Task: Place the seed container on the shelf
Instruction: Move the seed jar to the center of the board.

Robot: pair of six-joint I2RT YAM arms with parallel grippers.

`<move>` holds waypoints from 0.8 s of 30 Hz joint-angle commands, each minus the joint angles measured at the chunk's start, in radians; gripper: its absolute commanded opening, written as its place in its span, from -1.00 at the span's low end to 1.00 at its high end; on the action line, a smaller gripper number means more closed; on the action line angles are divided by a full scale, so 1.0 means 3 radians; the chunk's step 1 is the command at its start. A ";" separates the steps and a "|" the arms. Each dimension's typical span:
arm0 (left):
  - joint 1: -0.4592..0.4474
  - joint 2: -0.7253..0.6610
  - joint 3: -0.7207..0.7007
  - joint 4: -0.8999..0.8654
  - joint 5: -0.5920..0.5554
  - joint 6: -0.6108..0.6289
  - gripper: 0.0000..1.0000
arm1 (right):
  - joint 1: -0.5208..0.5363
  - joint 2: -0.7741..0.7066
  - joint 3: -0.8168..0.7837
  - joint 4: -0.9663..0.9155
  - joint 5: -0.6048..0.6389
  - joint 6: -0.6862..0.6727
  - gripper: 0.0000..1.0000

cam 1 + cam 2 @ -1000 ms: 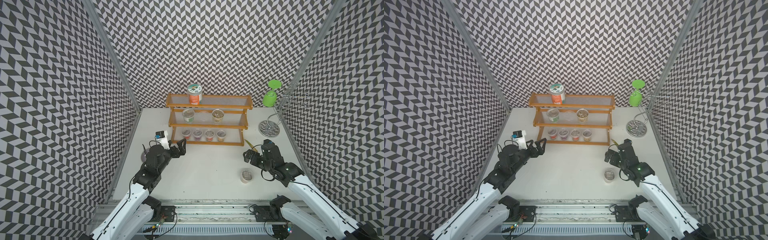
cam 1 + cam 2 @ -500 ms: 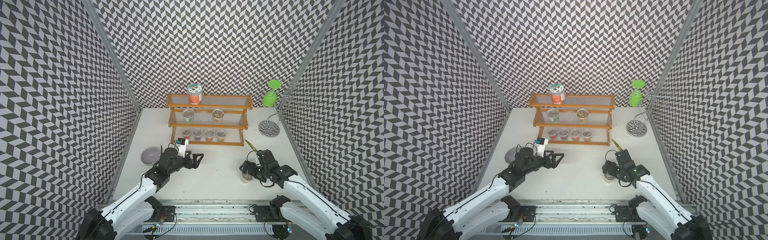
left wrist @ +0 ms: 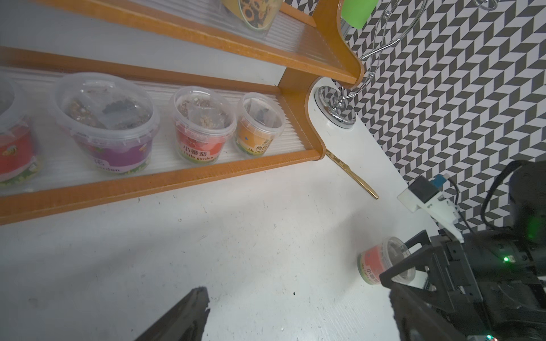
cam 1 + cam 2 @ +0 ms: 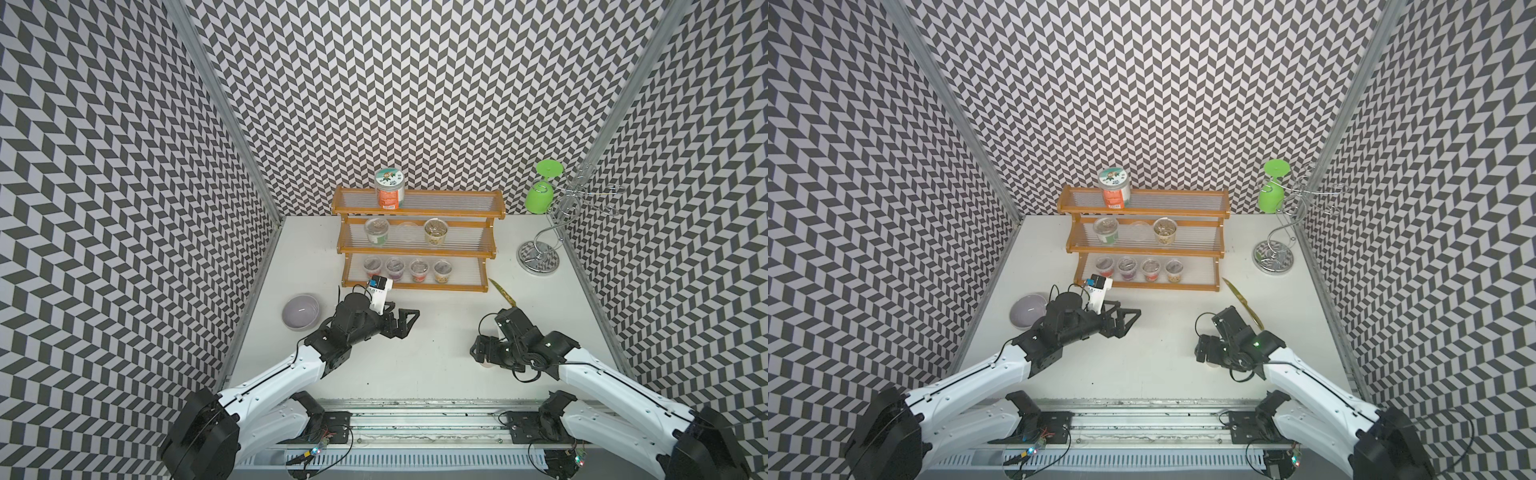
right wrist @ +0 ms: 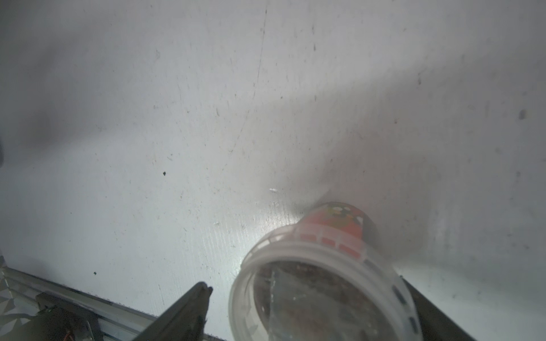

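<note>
Because the little seed container [image 3: 375, 261] must go up on the shelf [image 4: 415, 286], the right gripper [image 5: 308, 288] has it standing between its open jaws (one side maybe touching, hard to see). The left gripper [image 4: 408, 322] is wide open, holding nothing.

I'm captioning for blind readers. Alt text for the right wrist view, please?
A small seed container with a clear lid and red label sits on the scuffed white table, between the dark fingers of the open right pincer. A gap shows beside one finger.
</note>
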 commanded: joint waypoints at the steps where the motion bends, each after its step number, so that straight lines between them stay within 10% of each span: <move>1: -0.0020 0.0054 0.0114 0.0086 -0.0038 0.0104 0.99 | 0.0164 0.0145 0.0143 0.0450 0.0005 0.0061 0.87; 13: -0.0033 -0.0127 -0.0053 0.0007 -0.0300 -0.0032 0.99 | 0.0313 0.1032 0.0668 0.1219 -0.0104 -0.0535 0.84; 24: -0.0035 -0.0138 -0.0129 0.0095 -0.0217 -0.0002 0.99 | 0.0488 0.0311 0.0278 0.0721 0.0703 -0.0167 0.90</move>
